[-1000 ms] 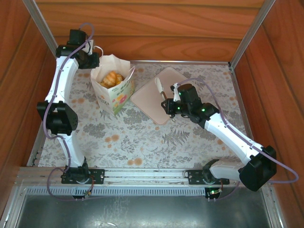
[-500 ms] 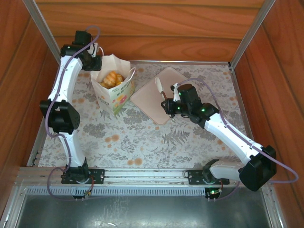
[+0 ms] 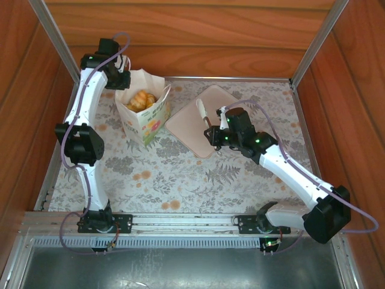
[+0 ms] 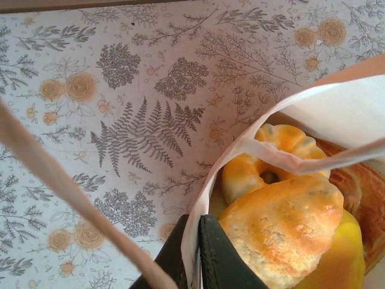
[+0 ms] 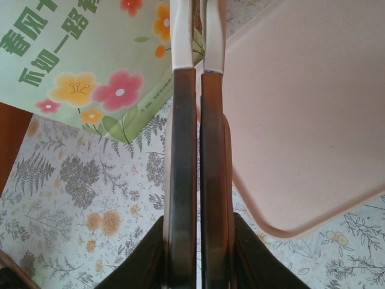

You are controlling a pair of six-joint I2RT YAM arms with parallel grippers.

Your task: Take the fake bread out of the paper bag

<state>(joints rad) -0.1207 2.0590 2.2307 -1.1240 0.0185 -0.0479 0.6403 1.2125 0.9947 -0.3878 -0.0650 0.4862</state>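
The left hand is seen clenched on the far-left rim of the paper bag, with the thin white paper pinched between its dark fingers. Just inside that rim the fake bread is heaped: glossy golden-orange pieces, one lobed like a pumpkin, one domed and speckled. They are judged light, rigid and rather slippery, best taken across a narrow part. The bag is judged flimsy and easily tipped or creased. The right hand is closed on brown-handled, cream-tipped tongs, held over the smooth pink tray lying right of the bag on the floral worktop.
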